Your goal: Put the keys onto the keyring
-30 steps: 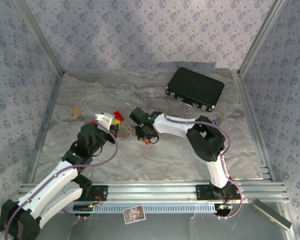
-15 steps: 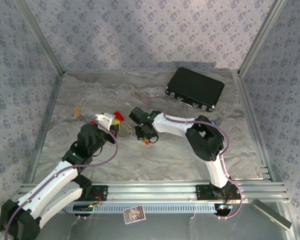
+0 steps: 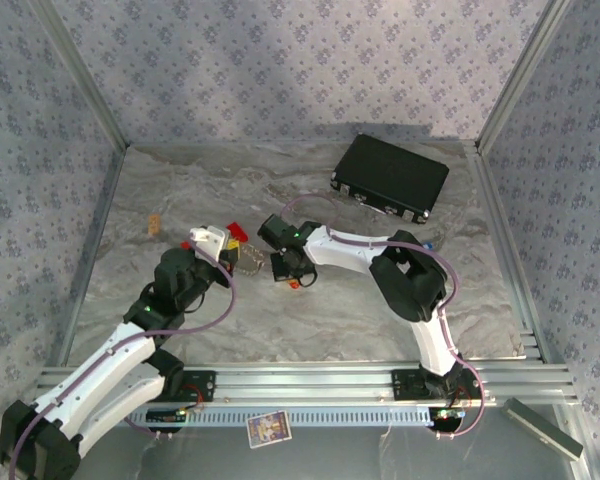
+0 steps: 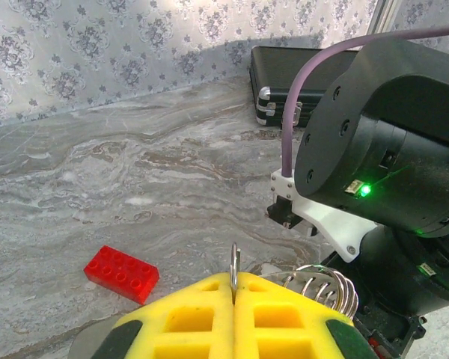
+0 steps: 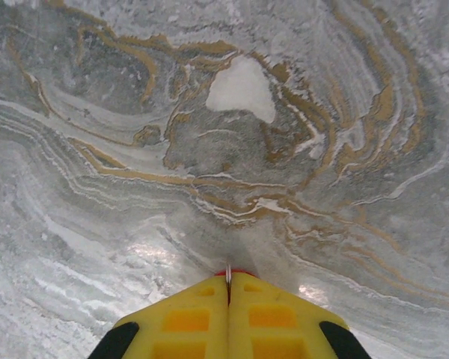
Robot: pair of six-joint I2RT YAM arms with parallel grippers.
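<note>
The grey marbled table (image 3: 180, 190) is bearing a black rectangular case (image 3: 390, 177) at far right. Near centre, the left gripper (image 4: 234, 283) is pressing its yellow pads together on a thin metal edge of the pale coiled-wire keyring (image 4: 328, 287), which is showing just right of the pads. A red studded plastic brick (image 4: 122, 274) is lying left of it, apart. The right gripper (image 5: 228, 288) is clamping a tiny silvery key with a red-orange head (image 5: 227, 271) just above the table.

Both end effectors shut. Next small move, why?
Probably ease the right end effector toward the left end effector: it pinches a red-headed key, the left seems to hold the keyring, and the top view shows a gap between them.
</note>
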